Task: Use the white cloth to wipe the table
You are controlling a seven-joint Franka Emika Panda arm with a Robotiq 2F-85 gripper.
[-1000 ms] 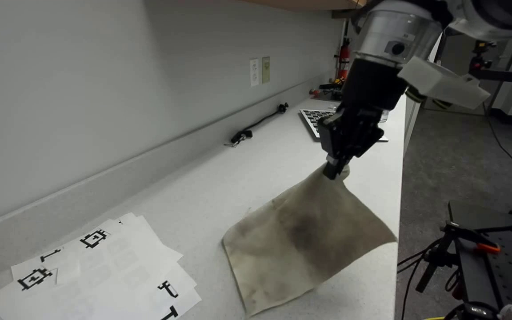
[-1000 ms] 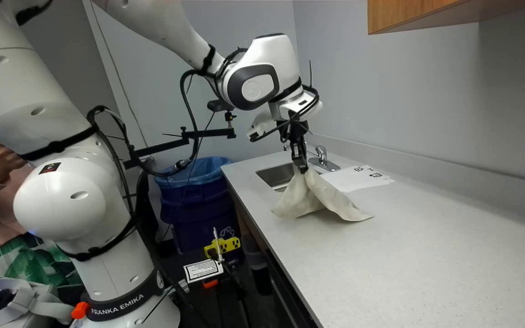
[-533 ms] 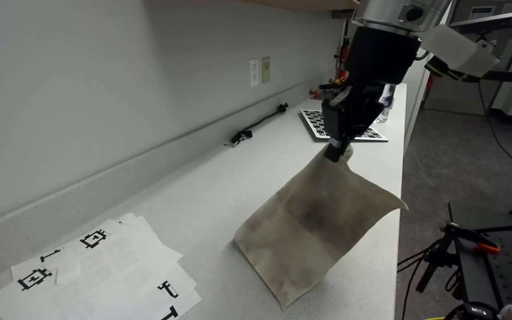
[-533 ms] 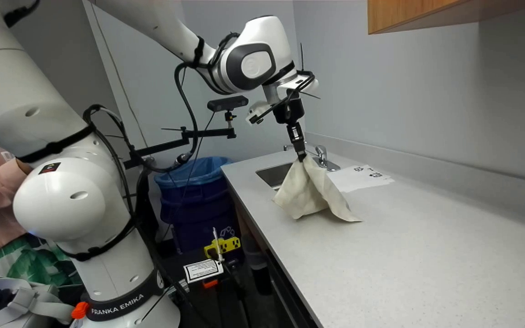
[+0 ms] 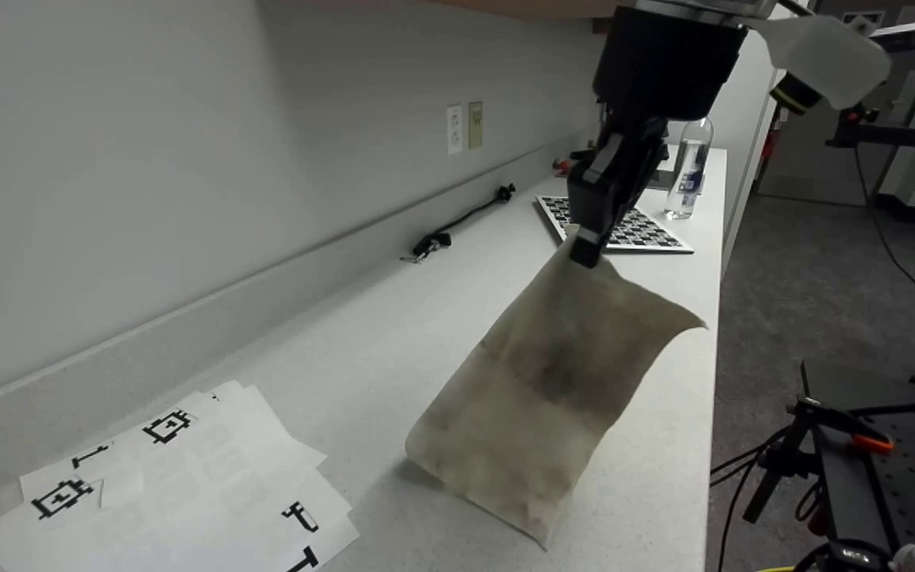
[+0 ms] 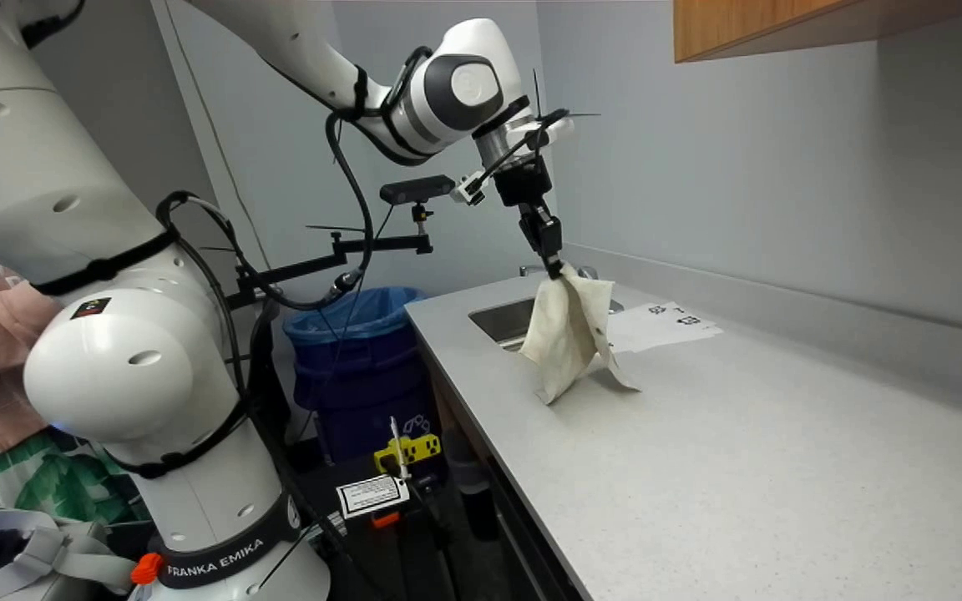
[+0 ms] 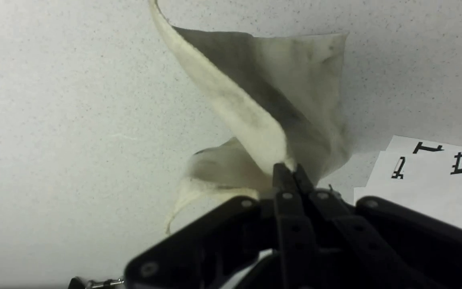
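My gripper [image 5: 587, 253] is shut on the white cloth [image 5: 553, 381] near one edge and holds it up above the table [image 5: 346, 373]. The cloth is off-white with dark greyish stains and hangs down in folds. It also shows in an exterior view [image 6: 564, 334], below the gripper [image 6: 554, 271]. Its lower corners are at or just over the table; I cannot tell if they touch. In the wrist view, the cloth [image 7: 251, 108] spreads out from the closed fingertips of the gripper [image 7: 290, 168], with the speckled table [image 7: 74, 120] below it.
White sheets with black markers [image 5: 219, 469] lie near the wall. A black-and-white patterned board [image 5: 644, 230], a clear bottle [image 5: 688, 171] and a black cable [image 5: 465, 216] are farther along. A sink [image 6: 502, 321] is set into the table. A wooden cabinet [image 6: 782, 25] hangs above.
My gripper has risen with the cloth still held. The cloth hangs steeper, and less of it rests on the table than one second ago.
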